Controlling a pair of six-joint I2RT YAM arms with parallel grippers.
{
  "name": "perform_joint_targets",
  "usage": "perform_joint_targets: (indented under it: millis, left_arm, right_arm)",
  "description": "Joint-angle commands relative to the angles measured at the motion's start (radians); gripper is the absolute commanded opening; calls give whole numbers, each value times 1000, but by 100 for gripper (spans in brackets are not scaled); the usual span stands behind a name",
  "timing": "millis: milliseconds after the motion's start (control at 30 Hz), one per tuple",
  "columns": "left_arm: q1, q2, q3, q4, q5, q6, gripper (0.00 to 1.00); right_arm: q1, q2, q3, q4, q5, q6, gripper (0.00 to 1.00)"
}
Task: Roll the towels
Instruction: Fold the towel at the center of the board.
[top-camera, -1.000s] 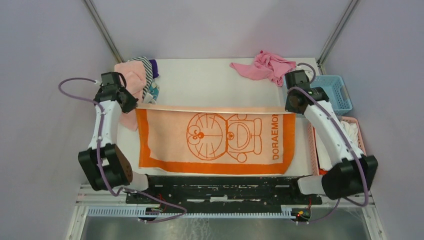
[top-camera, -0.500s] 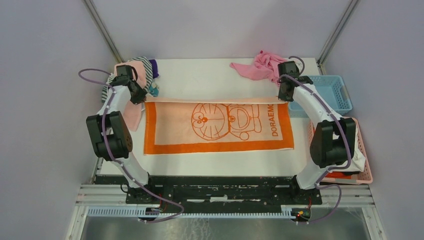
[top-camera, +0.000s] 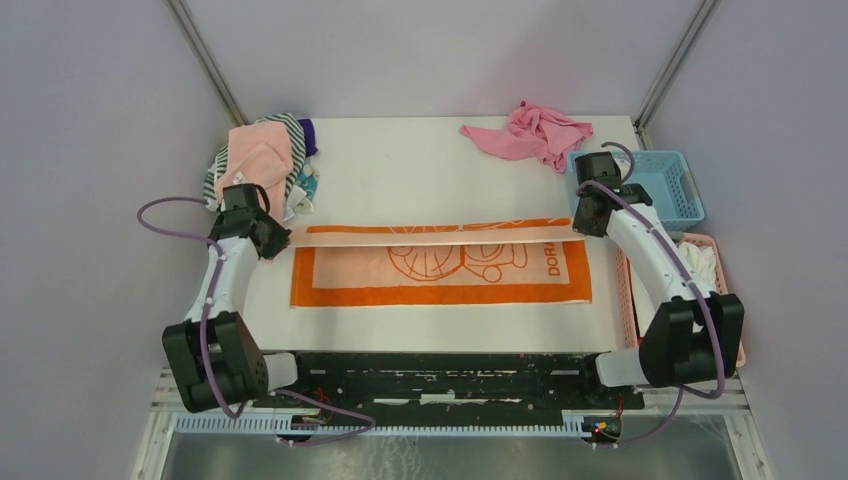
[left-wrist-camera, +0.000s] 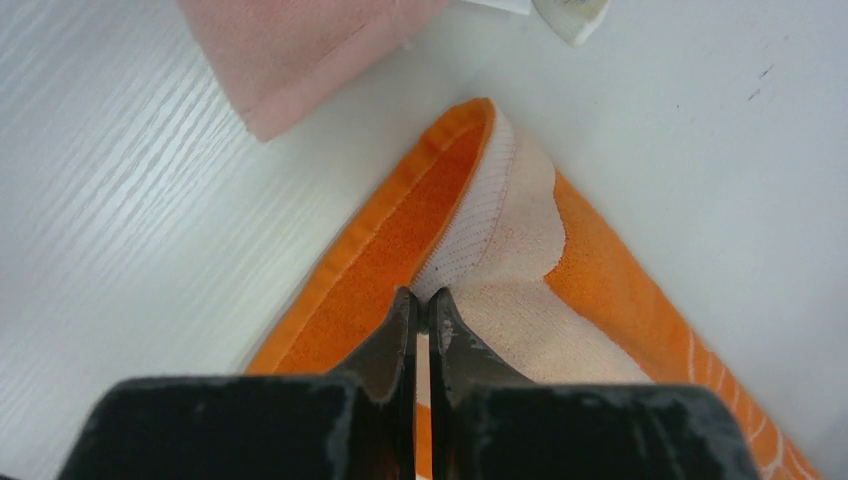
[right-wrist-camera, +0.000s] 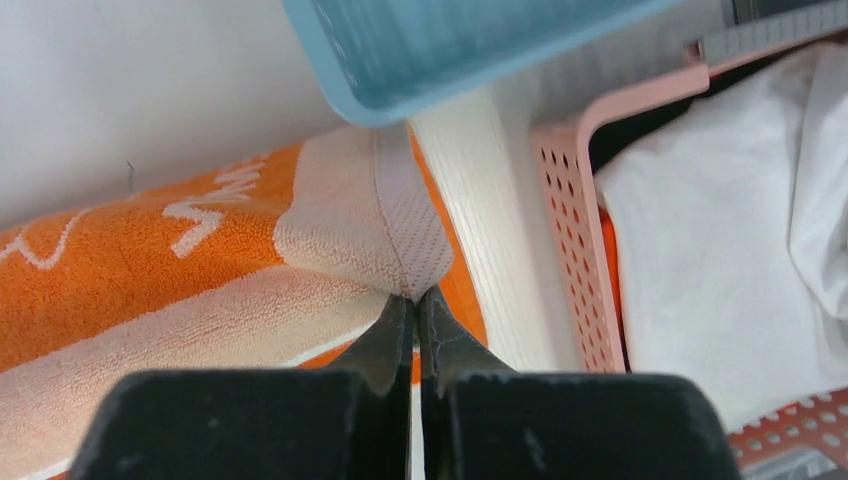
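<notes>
Orange towel spread on the white surface, stretched between the two claws, its far edge lifted and folded over to show a peach strip. Left claw is clamped on the strip's left corner, right claw on its right corner. A pale pink towel lies just beyond the left claw. A blue basket sits beyond the right claw, a pink basket to its right.

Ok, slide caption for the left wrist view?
Left fingers shut on the orange towel corner, peach back showing; pink towel beyond on white table.
</notes>
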Motion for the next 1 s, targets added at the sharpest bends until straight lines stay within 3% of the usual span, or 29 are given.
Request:
perform_joint_targets:
  millis: [0, 233, 467, 700, 967]
  left_arm:
    - [20, -127, -74, 0, -59, -90, 3]
    - [23, -211, -207, -18, -81, -174, 3]
    - [23, -217, -298, -11, -72, -246, 3]
    - [23, -219, -284, -20, -65, -233, 3]
    - [23, -275, -220, -114, -46, -202, 3]
  right_arm:
    - [-15, -85, -49, -89, 28, 41, 0]
    - [-29, -147, -160, -170, 15, 101, 0]
    - [-74, -64, -213, -204, -16, 173, 0]
    - [-114, 7, -182, -224, -30, 179, 0]
    - [-125, -45, -176, -314, 22, 204, 0]
